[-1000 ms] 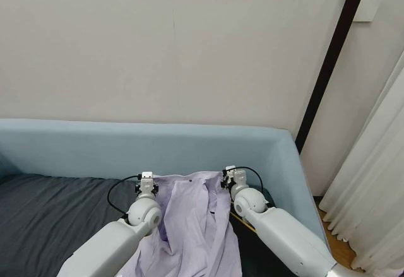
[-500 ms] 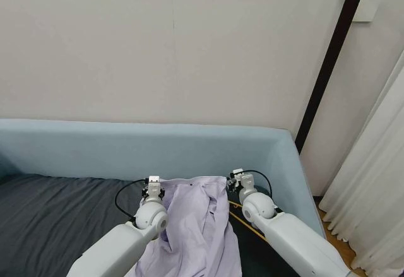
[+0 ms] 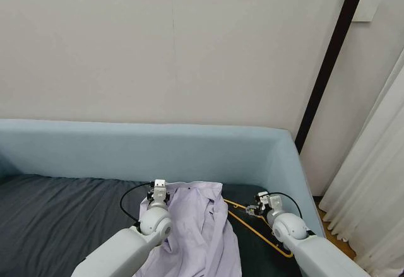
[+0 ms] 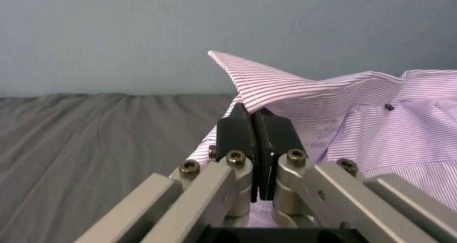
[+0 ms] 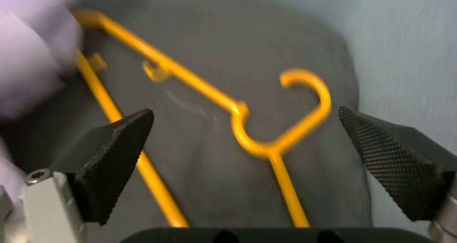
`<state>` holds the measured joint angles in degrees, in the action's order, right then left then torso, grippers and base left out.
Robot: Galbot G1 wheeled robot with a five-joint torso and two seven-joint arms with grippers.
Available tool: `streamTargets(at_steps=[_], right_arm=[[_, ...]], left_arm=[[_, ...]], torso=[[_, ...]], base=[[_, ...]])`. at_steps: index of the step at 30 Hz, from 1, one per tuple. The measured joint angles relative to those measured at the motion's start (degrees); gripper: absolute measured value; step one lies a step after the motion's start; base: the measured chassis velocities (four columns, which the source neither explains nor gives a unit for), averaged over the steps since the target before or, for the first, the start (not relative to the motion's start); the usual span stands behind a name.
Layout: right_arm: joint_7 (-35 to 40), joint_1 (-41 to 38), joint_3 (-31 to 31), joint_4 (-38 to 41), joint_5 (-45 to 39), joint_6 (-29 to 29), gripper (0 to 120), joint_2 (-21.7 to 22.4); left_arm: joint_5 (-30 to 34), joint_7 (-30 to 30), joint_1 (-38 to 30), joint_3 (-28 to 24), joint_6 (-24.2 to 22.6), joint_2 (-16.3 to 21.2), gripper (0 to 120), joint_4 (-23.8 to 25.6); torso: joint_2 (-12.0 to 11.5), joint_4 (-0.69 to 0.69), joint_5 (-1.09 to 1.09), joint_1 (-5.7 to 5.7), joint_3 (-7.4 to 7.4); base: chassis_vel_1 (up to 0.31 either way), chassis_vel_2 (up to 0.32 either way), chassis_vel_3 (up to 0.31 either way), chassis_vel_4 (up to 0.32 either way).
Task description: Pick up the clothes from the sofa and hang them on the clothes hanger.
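A lilac striped shirt lies bunched on the sofa's dark grey seat. My left gripper is shut on the edge of its collar; in the left wrist view the black pads pinch the shirt just under the raised collar point. A yellow hanger lies flat on the seat to the right of the shirt. My right gripper hovers over it, open wide with nothing held. In the right wrist view the hanger's hook lies between the spread fingers.
The light blue sofa back and right armrest wall in the seat. A dark upright pole stands behind the sofa's right end, with white curtains beside it. The seat to the left is bare.
My right gripper has let go of the shirt, opened and swung right, uncovering the yellow hanger. The left gripper has shifted slightly right and lower, still holding the shirt.
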<state>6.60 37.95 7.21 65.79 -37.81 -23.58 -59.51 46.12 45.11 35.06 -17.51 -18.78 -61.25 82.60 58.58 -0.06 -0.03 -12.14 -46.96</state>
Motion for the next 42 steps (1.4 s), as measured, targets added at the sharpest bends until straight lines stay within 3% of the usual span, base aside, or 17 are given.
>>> streamTargets(at_steps=[12,18,28,33,42], right_arm=[[-11.9,-3.2,-1.9,-12.2,4.0,-2.5,100,-0.4],[-14.1,-3.9,-1.7,-14.6,5.4,-2.2,91,-0.9],[-16.2,-4.4,-1.9,-18.1,8.1,0.4,58,-2.7],[-16.9,-4.8,-2.1,-19.1,8.1,0.5,33,-3.1],[-17.9,-5.3,-4.6,-21.7,8.2,0.6,5,-4.3]], left_arm=[[-2.5,-1.8,0.1,-1.4,1.1,1.6,0,1.7],[-3.2,-2.3,0.7,-1.2,1.4,2.0,0,2.4],[-3.5,-2.6,0.8,-1.0,1.6,1.5,0,2.5],[-3.5,-2.7,0.8,-0.8,1.7,1.5,0,2.5],[-3.3,-2.8,1.0,0.6,1.8,0.3,0,2.0]], torso=[[0.0,0.01,-0.01,0.0,0.0],[0.0,-0.02,-0.01,0.0,0.0],[0.0,-0.02,-0.02,0.0,0.0],[0.0,0.0,-0.02,0.0,0.0],[0.0,-0.01,-0.02,0.0,0.0]], base=[[0.0,0.0,0.0,0.0],[0.0,0.0,0.0,0.0],[0.0,0.0,0.0,0.0],[0.0,0.0,0.0,0.0],[0.0,0.0,0.0,0.0]])
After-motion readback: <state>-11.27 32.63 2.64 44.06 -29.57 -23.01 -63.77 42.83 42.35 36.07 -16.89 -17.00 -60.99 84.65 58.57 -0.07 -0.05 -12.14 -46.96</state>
